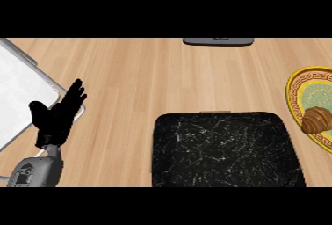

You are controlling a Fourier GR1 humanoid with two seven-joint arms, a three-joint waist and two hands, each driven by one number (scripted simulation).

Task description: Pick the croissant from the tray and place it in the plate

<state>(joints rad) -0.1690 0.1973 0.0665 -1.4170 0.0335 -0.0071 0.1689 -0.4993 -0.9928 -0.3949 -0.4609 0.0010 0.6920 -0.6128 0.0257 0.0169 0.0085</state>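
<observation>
No readable text, label, brand, number or sign stands on anything in the head view. The round yellow plate [299, 88] bears only an ornamental key-pattern border, not letters. The black marbled rectangular tray [227, 151] shows only irregular white veins, and the wooden counter [162, 74] carries plain grain.

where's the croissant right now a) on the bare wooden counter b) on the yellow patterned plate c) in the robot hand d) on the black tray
b, the croissant lies on the yellow patterned plate at the view's right edge, the black tray holds nothing, and the left robot hand rests open at the left, well away from it.
</observation>
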